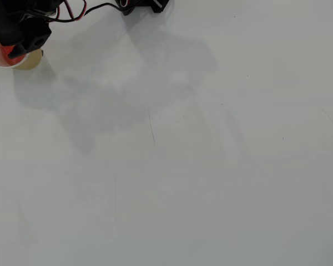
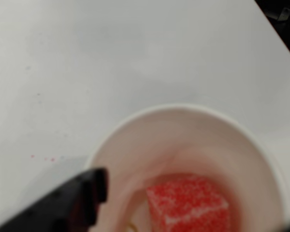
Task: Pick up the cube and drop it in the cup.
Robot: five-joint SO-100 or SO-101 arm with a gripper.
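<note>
In the wrist view I look at a slant into the cup (image 2: pixel 135 145), white inside with a round white rim. The red speckled cube (image 2: pixel 188 205) lies at its bottom, free of the fingers. One black finger (image 2: pixel 82 198) reaches over the cup's left rim, and a dark sliver of the other shows at the lower right corner, so my gripper (image 2: pixel 197 207) stands open above the cup. In the overhead view the cup's tan side (image 1: pixel 30 60) peeks out under my black gripper (image 1: pixel 16 47) at the top left, with a red patch of the cube (image 1: pixel 14 52) beside it.
The arm's black base (image 1: pixel 141 5) and red and black wires (image 1: pixel 72 14) sit along the top edge of the overhead view. The white table (image 1: pixel 183 166) spreads over the rest. Its edge, with dark space beyond (image 2: pixel 285 24), crosses the wrist view's top right corner.
</note>
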